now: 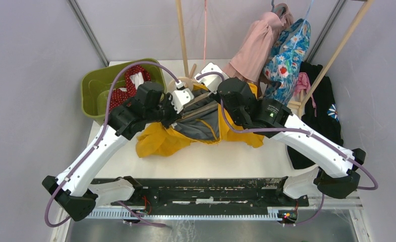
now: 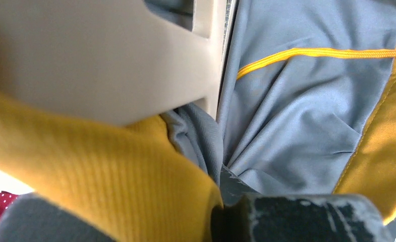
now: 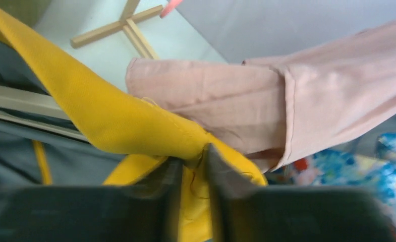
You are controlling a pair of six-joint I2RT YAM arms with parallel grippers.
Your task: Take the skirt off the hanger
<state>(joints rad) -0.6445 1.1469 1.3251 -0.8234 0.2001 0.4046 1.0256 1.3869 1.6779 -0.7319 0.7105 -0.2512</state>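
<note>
The yellow skirt point(image 1: 160, 138) with grey lining point(image 1: 203, 123) is held up above the white table, still on a beige hanger point(image 1: 198, 102). My left gripper point(image 1: 177, 101) is at the skirt's left waistband. In the left wrist view it is shut on yellow cloth point(image 2: 100, 181) and grey lining point(image 2: 286, 126), right under the hanger's beige clip point(image 2: 110, 55). My right gripper point(image 1: 217, 85) is at the right end of the waistband. In the right wrist view its fingers point(image 3: 221, 176) pinch a fold of yellow cloth point(image 3: 110, 121). The hanger bar point(image 3: 19, 101) shows at the left there.
A green basket point(image 1: 96, 88) with a red dotted garment point(image 1: 127, 85) stands at the back left. A wooden rack point(image 1: 182, 35) stands behind the skirt. A black garment lies at the right. Pink point(image 1: 256, 50) and floral point(image 1: 286, 55) garments hang at the back right, the pink one point(image 3: 286, 101) close to my right gripper.
</note>
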